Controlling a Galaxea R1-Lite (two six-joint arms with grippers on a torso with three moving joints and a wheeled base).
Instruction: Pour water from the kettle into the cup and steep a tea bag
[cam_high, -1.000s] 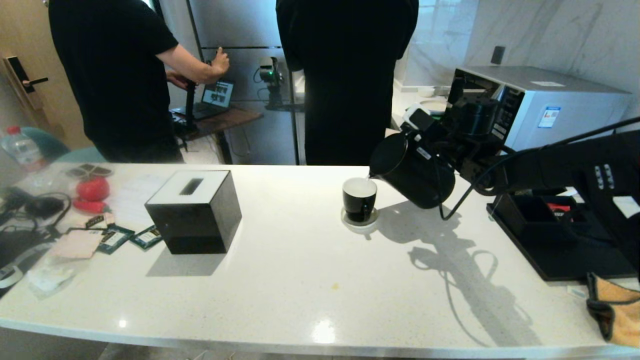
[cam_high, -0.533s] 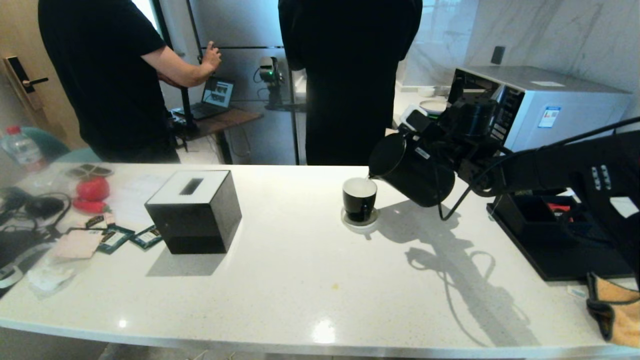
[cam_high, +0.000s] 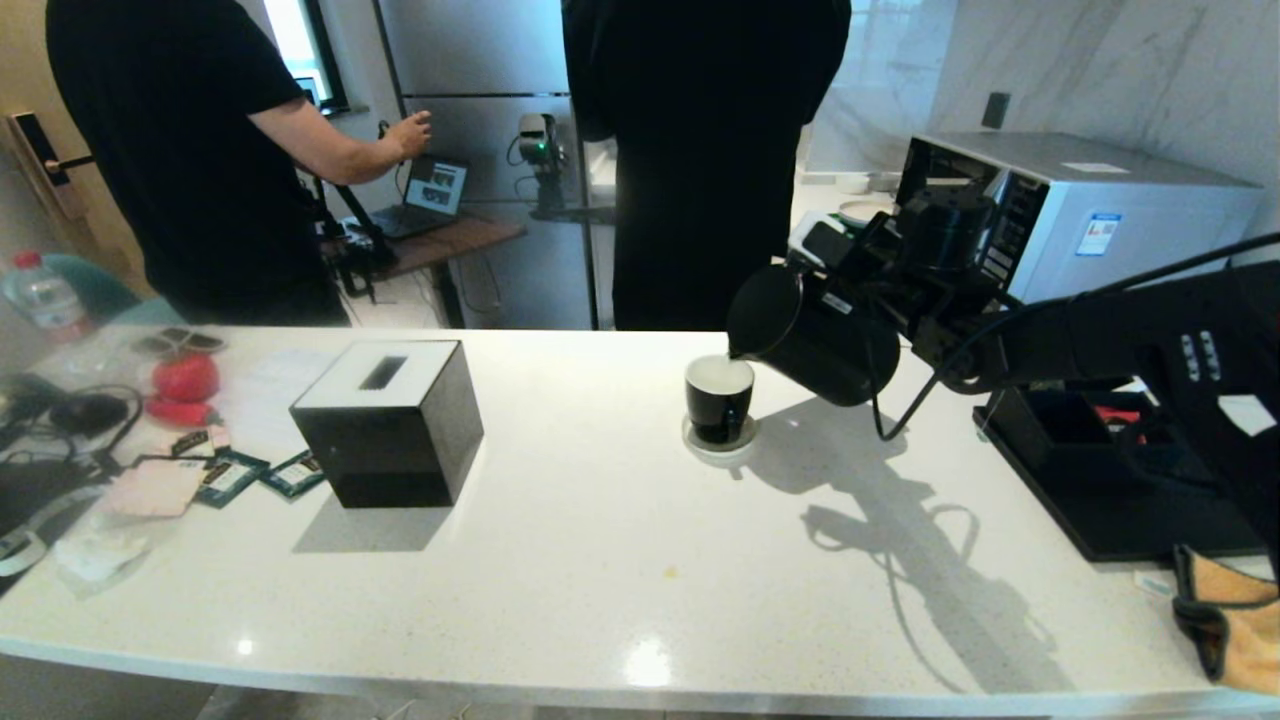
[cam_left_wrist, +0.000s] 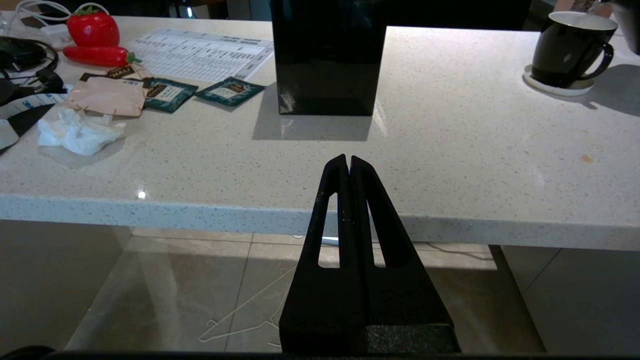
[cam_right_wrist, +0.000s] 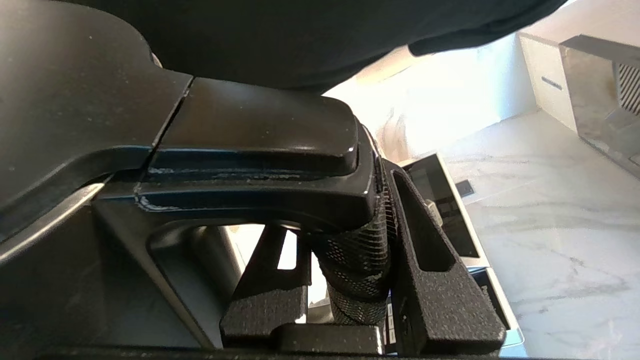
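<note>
Right end effector (cam_right_wrist: 350, 300): clamped on kettle (cam_high: 815, 335) handle; kettle tipped further than a second ago, spout now over cup (cam_high: 718, 397); pouring underway.

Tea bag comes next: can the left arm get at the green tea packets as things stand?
Probably yes: the left gripper, shut, points level in front of the counter edge; the green tea packets lie uncovered beside the tissue box.
</note>
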